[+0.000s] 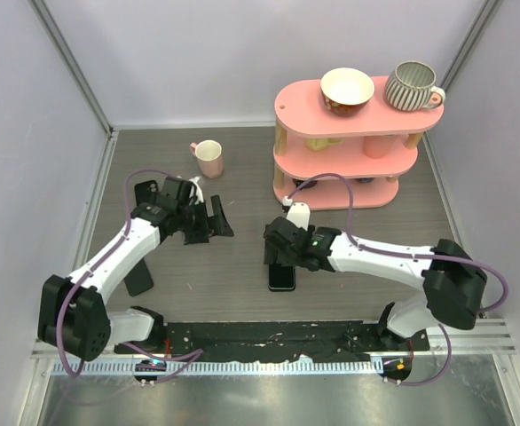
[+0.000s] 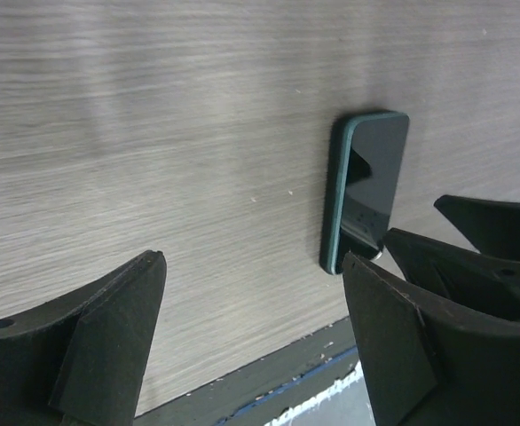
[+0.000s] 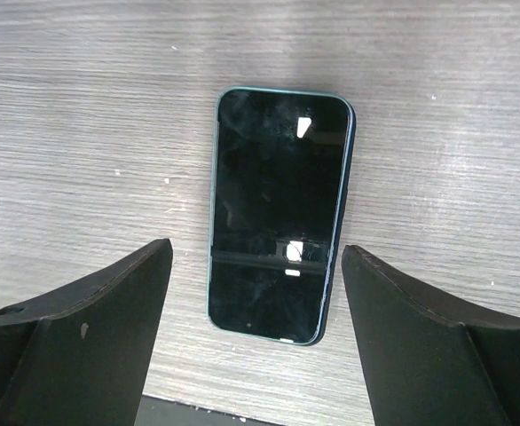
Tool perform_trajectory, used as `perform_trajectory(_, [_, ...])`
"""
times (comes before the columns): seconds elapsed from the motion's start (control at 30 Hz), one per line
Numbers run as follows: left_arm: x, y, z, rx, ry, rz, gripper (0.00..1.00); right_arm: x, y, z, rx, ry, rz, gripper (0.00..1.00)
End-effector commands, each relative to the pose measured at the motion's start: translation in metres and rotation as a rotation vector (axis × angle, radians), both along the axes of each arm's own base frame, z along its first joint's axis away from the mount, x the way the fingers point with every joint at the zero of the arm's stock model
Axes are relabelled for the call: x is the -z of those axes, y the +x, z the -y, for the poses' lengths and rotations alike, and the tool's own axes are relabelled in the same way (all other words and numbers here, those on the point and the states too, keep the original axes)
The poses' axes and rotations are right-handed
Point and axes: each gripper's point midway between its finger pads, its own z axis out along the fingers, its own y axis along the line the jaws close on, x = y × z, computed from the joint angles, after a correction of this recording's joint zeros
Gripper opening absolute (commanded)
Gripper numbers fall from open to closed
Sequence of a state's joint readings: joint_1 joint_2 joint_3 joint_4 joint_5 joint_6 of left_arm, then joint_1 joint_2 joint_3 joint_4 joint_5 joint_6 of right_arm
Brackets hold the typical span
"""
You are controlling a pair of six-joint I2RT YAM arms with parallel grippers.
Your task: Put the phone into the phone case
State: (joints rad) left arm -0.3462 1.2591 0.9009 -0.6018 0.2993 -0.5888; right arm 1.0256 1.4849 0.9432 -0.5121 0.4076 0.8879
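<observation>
Nearest us the right gripper (image 3: 258, 250) stands spread wide above the phone (image 3: 278, 213), lying screen-up on the wood-grain table (image 3: 82, 133); we log the left gripper (image 1: 212, 219) likewise parted, phone case (image 1: 139, 280) flat beside the left arm (image 1: 118, 253).

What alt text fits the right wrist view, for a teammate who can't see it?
A black phone lies flat, glossy screen up, on the wood-grain table. The right gripper is open, and its two black fingers frame the phone's near end, with bare table showing on each side.
</observation>
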Motion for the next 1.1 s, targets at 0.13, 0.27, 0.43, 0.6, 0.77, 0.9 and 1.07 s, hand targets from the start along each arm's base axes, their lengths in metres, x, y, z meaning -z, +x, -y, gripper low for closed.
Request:
perform_trajectory(0.13, [-0.003,-0.008,0.074,0.107,-0.148,0.025,0.78,-0.029,0.004,0.013,-0.044,0.122,0.133,0.75])
perform_trajectory(0.27, [0.015,-0.018,0.098,0.137,-0.145,-0.017,0.71,-0.036,0.003,0.028,-0.033,0.214,0.161,0.71])
perform_trajectory(0.43, [0.039,-0.027,0.116,0.164,-0.115,-0.064,0.60,-0.036,-0.003,0.037,-0.060,0.423,0.155,0.62])
perform_trajectory(0.6, [0.052,-0.027,0.118,0.137,-0.101,-0.094,0.57,-0.032,-0.005,0.031,-0.138,0.588,0.102,0.56])
perform_trajectory(0.77, [0.063,-0.028,0.122,0.134,-0.099,-0.135,0.56,-0.006,-0.006,0.027,-0.154,0.535,0.014,0.56])
perform_trajectory(0.9, [0.070,-0.029,0.125,0.135,-0.090,-0.151,0.56,0.008,-0.001,0.030,-0.137,0.494,-0.001,0.54])
perform_trajectory(1.07, [0.076,-0.031,0.126,0.128,-0.083,-0.171,0.55,0.030,0.000,0.035,-0.116,0.430,-0.047,0.44])
